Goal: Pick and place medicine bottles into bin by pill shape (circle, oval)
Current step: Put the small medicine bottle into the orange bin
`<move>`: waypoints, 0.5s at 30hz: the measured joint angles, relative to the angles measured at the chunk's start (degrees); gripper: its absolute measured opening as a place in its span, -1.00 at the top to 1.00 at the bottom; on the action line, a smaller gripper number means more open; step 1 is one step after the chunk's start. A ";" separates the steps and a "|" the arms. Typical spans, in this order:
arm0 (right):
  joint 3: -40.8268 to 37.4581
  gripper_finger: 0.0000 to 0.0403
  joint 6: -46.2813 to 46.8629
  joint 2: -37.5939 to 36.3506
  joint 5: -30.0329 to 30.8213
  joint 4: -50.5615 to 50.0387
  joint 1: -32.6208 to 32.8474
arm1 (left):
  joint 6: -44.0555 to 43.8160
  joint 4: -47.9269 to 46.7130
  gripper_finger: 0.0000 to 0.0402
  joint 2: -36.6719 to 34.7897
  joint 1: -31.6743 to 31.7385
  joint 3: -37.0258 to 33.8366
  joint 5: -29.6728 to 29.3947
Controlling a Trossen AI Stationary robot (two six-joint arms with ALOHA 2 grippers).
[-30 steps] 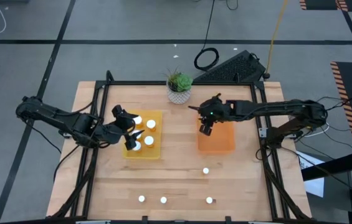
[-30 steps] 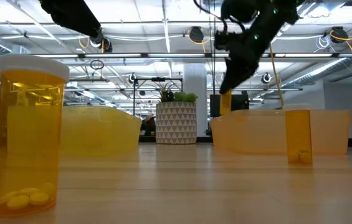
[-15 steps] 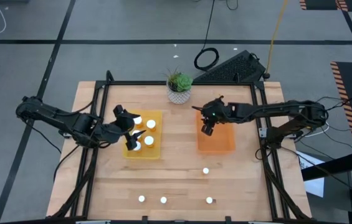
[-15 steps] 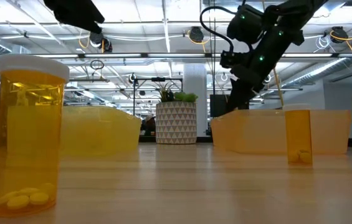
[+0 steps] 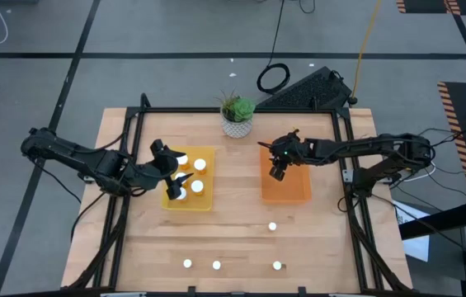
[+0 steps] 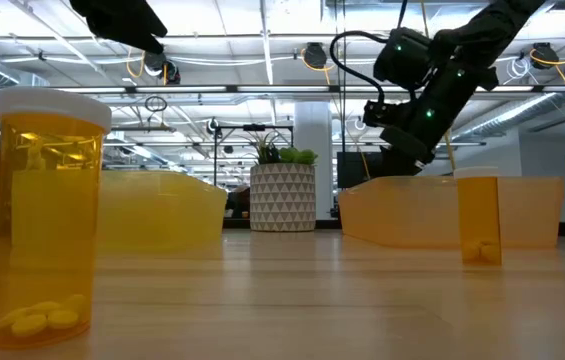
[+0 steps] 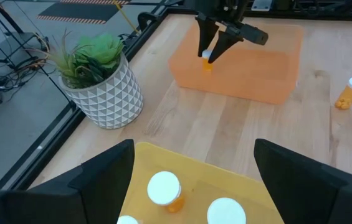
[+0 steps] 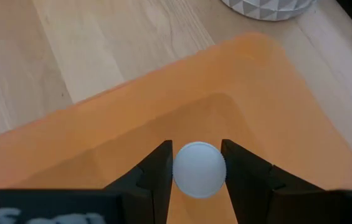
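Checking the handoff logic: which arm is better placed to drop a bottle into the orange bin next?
Right. Its end effector is shut on a white-capped orange medicine bottle directly above the translucent orange plastic bin; the left end effector is open over the yellow bin.

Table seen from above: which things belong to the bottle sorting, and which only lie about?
Job: white-capped orange medicine bottles, yellow plastic bin, orange plastic bin, right gripper shut on one bottle, left gripper open.
Lying about: white patterned potted plant, black wedge-shaped object, coiled black cable.

No lettering seems legible on any bottle or bin
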 joint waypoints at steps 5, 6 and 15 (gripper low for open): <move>-0.78 0.33 0.78 0.00 -0.03 1.28 0.02 | 0.02 -0.04 -0.67 0.00 0.01 0.00 0.00; -0.78 0.30 0.93 0.00 -0.04 1.26 0.02 | 0.04 -0.04 -0.67 0.00 0.00 0.00 0.00; -0.78 -0.01 2.51 -1.05 -0.22 0.81 0.16 | 0.09 -0.31 -0.67 0.00 0.01 0.00 0.45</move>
